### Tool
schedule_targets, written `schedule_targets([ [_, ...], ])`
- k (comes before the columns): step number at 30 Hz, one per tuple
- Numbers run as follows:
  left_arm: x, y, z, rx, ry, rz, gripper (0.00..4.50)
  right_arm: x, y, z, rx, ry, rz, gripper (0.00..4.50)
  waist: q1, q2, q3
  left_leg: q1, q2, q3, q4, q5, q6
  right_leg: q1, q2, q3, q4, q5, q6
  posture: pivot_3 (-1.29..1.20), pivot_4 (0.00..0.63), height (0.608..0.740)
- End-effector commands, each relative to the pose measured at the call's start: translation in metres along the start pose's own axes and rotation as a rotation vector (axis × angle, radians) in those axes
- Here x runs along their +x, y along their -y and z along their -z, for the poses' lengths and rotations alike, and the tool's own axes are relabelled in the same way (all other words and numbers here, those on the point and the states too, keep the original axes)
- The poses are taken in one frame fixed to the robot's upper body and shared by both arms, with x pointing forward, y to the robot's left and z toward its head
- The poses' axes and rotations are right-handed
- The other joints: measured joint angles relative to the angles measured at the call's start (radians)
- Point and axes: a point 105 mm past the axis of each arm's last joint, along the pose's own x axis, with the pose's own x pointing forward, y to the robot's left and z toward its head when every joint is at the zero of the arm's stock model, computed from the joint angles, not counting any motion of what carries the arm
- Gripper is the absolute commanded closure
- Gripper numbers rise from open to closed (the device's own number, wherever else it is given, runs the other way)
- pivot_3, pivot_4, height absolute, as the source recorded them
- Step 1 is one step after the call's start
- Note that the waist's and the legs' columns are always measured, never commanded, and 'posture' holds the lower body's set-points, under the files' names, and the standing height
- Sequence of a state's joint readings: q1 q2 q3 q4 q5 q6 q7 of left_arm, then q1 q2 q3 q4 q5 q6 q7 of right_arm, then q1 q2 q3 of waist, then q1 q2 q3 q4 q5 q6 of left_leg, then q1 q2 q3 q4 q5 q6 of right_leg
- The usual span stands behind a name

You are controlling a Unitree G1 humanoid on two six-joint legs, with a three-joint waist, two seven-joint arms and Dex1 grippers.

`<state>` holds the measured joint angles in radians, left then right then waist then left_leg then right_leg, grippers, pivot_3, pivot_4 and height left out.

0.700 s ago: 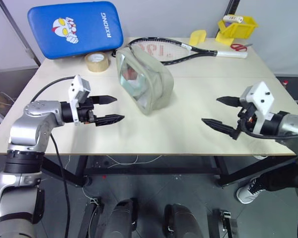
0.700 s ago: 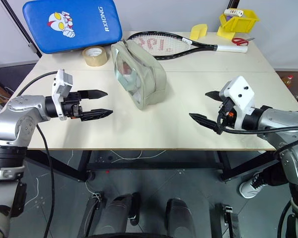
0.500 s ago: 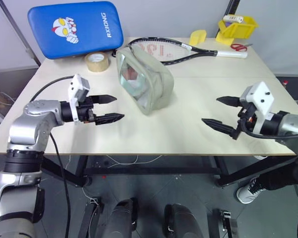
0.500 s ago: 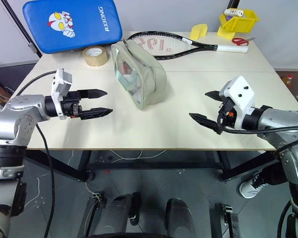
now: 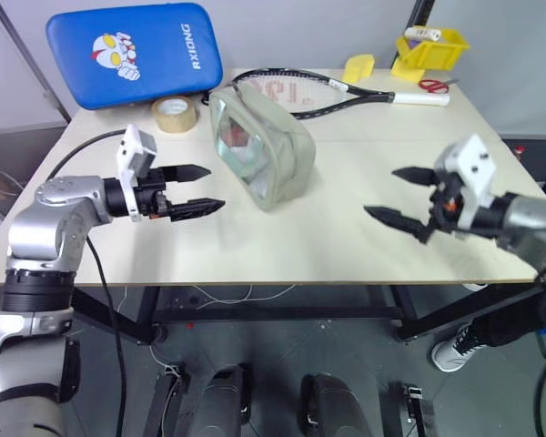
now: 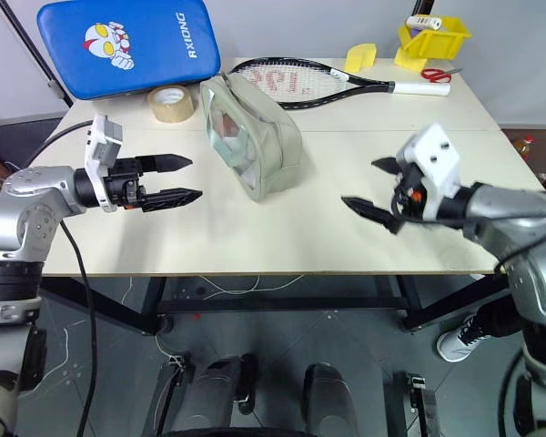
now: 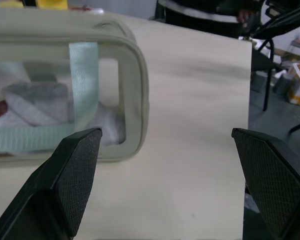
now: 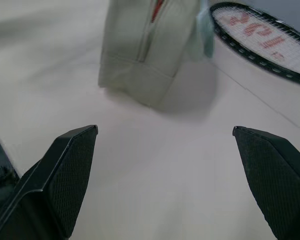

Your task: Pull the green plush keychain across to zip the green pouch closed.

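The green pouch (image 5: 259, 150) lies on its side at the table's middle back, its clear window facing the left arm, with red and white contents showing through. The green plush keychain is hidden. My left gripper (image 5: 214, 188) hovers open left of the pouch, pointing at it, with nothing between its fingers. In the left wrist view the pouch (image 7: 115, 75) with its mint strap sits just beyond the open gripper (image 7: 166, 135). My right gripper (image 5: 379, 191) hovers open over the table right of the pouch, empty. The right wrist view shows the pouch (image 8: 140, 50) ahead of the open gripper (image 8: 164, 130).
A blue padded case (image 5: 132, 50) leans at the back left, with a tape roll (image 5: 175, 112) in front of it. A racket (image 5: 328, 91) lies behind the pouch. A yellow bin (image 5: 428, 47) and scissors (image 5: 434, 86) sit at the back right.
The whole picture has shifted slightly. Both grippers stay open and hover about where they were, the right one a touch nearer the pouch.
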<state>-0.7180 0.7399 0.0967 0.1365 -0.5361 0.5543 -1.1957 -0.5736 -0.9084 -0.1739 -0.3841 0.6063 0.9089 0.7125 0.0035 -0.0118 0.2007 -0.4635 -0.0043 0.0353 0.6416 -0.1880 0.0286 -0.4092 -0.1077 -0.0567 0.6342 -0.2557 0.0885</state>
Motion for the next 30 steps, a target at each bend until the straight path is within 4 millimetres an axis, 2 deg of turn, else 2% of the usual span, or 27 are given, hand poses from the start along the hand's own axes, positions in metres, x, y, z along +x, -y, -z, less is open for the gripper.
schedule_targets([
  [1, -0.016, -0.009, -0.027, 0.055, 0.079, -0.045, 0.06, 0.012, -0.002, -0.021, -0.028, 0.002, -0.032, 0.00, -0.002, 0.000, 0.000, 0.000, 0.000, 0.000, 0.000, 0.000, 0.000, 0.000, 0.000, 0.000, 0.000, 0.000, 0.000, 0.00, 0.150, 0.740],
  [3, -0.021, -0.013, -0.032, 0.056, 0.101, -0.064, 0.06, 0.023, -0.002, -0.036, -0.026, 0.016, -0.056, 0.00, -0.008, 0.000, 0.000, 0.000, 0.000, 0.000, -0.002, 0.000, 0.000, -0.001, 0.000, 0.000, -0.001, 0.000, 0.000, 0.00, 0.150, 0.740],
  [5, -0.024, -0.019, -0.039, 0.061, 0.132, -0.087, 0.06, 0.043, -0.005, -0.058, -0.014, 0.060, -0.097, 0.00, -0.016, 0.000, 0.000, 0.000, 0.000, 0.001, -0.004, 0.001, 0.001, -0.002, 0.000, 0.000, -0.001, 0.000, 0.000, 0.00, 0.150, 0.740],
  [7, -0.026, -0.023, -0.042, 0.064, 0.148, -0.102, 0.06, 0.071, -0.010, -0.075, 0.006, 0.068, -0.124, 0.00, -0.020, 0.000, 0.000, 0.000, 0.000, 0.002, -0.004, 0.001, 0.001, -0.002, 0.000, 0.001, -0.001, 0.000, 0.001, 0.00, 0.150, 0.740],
  [12, -0.025, -0.021, -0.037, 0.066, 0.132, -0.095, 0.06, 0.135, -0.014, -0.097, 0.059, 0.058, -0.095, 0.00, -0.021, 0.000, 0.000, 0.000, 0.000, 0.007, -0.008, 0.003, 0.000, -0.006, 0.003, 0.003, 0.002, 0.004, 0.006, 0.00, 0.150, 0.740],
  [16, -0.025, -0.021, -0.036, 0.068, 0.127, -0.094, 0.06, 0.166, -0.019, -0.100, 0.079, 0.017, -0.085, 0.00, -0.015, 0.000, 0.000, -0.006, 0.000, 0.011, -0.008, 0.004, -0.001, -0.015, 0.005, 0.003, 0.011, 0.004, 0.007, 0.00, 0.150, 0.740],
  [18, -0.026, -0.020, -0.035, 0.069, 0.118, -0.096, 0.06, 0.181, -0.023, -0.092, 0.075, -0.042, -0.072, 0.00, -0.019, 0.000, 0.000, -0.010, 0.000, 0.012, -0.006, 0.005, -0.001, -0.019, 0.005, 0.003, 0.013, 0.004, 0.007, 0.00, 0.150, 0.740],
  [20, -0.026, -0.020, -0.034, 0.071, 0.112, -0.097, 0.06, 0.189, -0.023, -0.086, 0.063, -0.077, -0.055, 0.00, -0.023, 0.000, 0.000, -0.010, 0.000, 0.014, -0.005, 0.005, 0.000, -0.019, 0.005, 0.003, 0.013, 0.004, 0.007, 0.00, 0.150, 0.740],
  [23, -0.028, -0.019, -0.032, 0.076, 0.102, -0.102, 0.00, 0.189, -0.029, -0.089, 0.061, -0.072, -0.107, 1.31, -0.021, 0.000, 0.000, -0.009, 0.000, 0.013, -0.003, 0.005, 0.001, -0.019, 0.006, 0.003, 0.013, 0.004, 0.008, 0.00, 0.150, 0.740],
  [28, -0.027, -0.020, -0.029, 0.076, 0.097, -0.104, 0.00, 0.179, -0.029, -0.092, 0.024, -0.059, -0.147, 4.03, -0.021, 0.000, 0.000, -0.009, 0.001, 0.012, -0.002, 0.006, 0.001, -0.019, 0.007, 0.003, 0.016, 0.004, 0.008, 0.00, 0.150, 0.740],
  [29, -0.026, -0.020, -0.028, 0.077, 0.096, -0.102, 0.00, 0.175, -0.029, -0.094, 0.013, -0.053, -0.158, 4.48, -0.021, 0.000, 0.000, -0.009, 0.001, 0.012, -0.002, 0.006, 0.001, -0.019, 0.007, 0.003, 0.016, 0.004, 0.008, 0.00, 0.150, 0.740],
  [30, -0.025, -0.020, -0.028, 0.080, 0.092, -0.099, 0.00, 0.167, -0.030, -0.094, -0.024, -0.042, -0.191, 4.48, -0.020, 0.000, 0.000, -0.009, 0.001, 0.012, -0.002, 0.006, 0.001, -0.019, 0.007, 0.003, 0.016, 0.004, 0.008, 0.00, 0.150, 0.740],
])
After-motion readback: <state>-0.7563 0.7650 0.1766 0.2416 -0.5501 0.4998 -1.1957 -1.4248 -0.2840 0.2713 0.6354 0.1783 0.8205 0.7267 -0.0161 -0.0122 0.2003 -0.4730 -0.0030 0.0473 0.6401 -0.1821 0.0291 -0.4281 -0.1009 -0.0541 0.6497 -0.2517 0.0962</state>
